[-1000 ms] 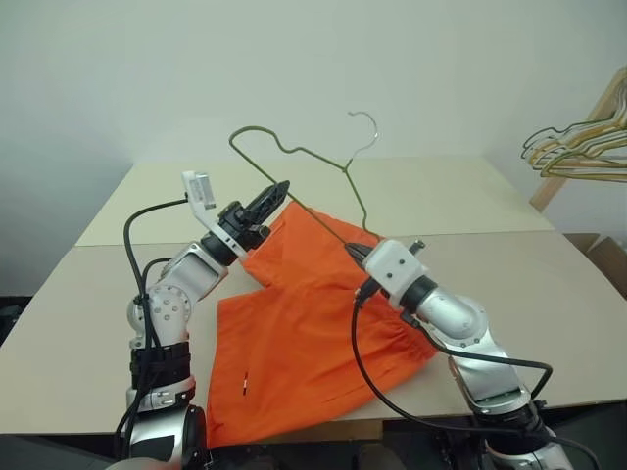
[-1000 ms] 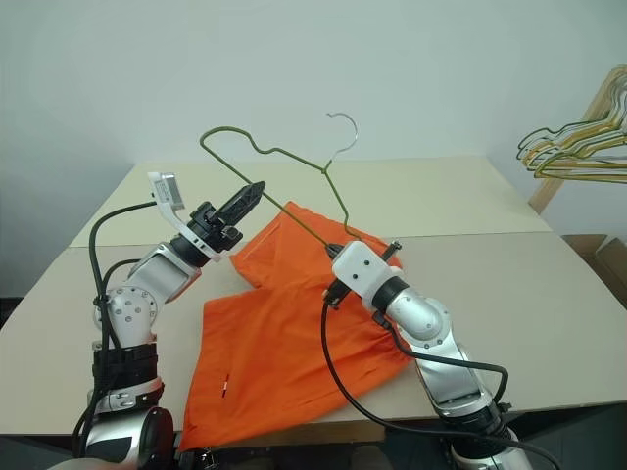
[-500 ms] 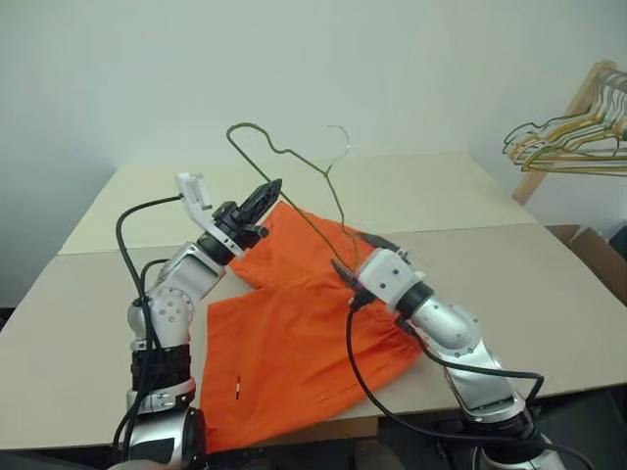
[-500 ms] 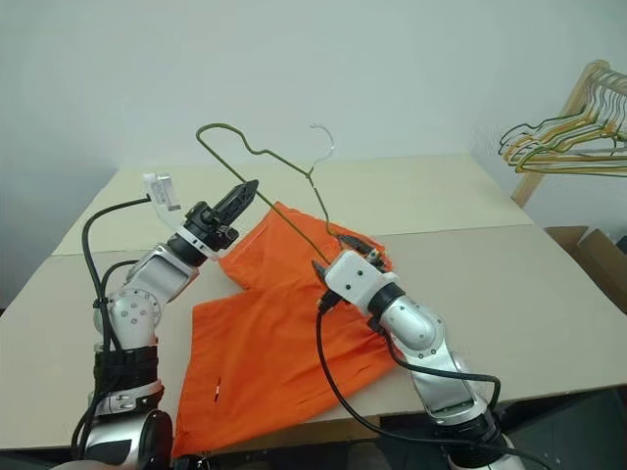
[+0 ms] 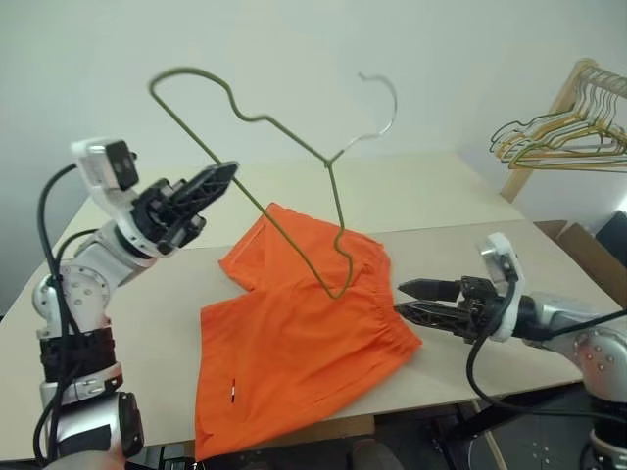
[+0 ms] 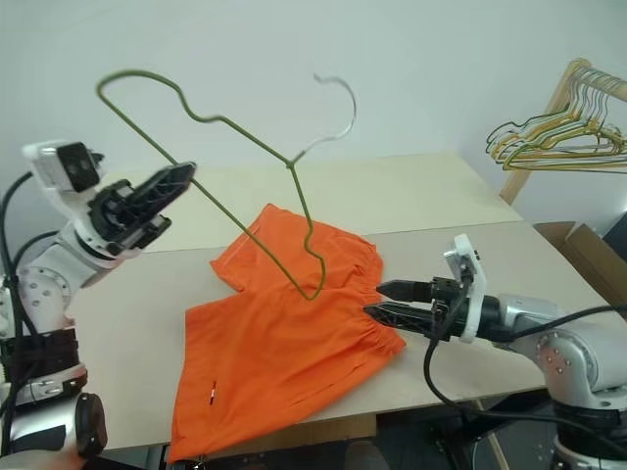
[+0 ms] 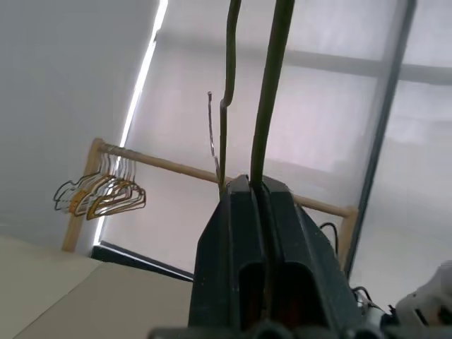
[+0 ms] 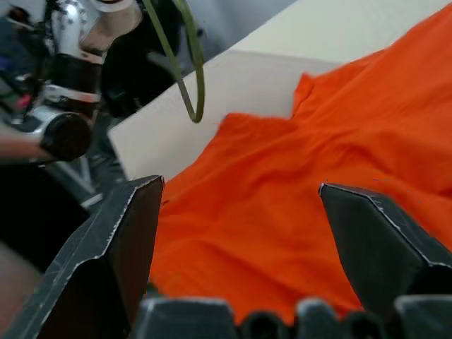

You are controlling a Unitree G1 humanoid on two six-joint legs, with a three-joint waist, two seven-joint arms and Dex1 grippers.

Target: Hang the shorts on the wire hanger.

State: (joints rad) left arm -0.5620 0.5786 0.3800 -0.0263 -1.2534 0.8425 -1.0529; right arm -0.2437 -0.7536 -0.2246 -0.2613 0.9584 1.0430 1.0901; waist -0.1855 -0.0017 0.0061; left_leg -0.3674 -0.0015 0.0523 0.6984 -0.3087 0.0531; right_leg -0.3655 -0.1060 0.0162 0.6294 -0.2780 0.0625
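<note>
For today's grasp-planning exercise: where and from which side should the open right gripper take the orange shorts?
Probably the gathered waistband edge of the shorts, approached level from the robot's right: that bunched edge faces the right gripper, whose fingers already point at it.

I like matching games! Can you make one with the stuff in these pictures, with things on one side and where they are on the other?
Things:
1. shorts
2. wire hanger
3. bunch of hangers
4. right hand

Places or states:
A. hanging on a wooden rack
B. open, level, beside the waistband
C. lying flat on the table
D. held up in the air by the shut left hand

Pairs: 1-C, 2-D, 3-A, 4-B
</note>
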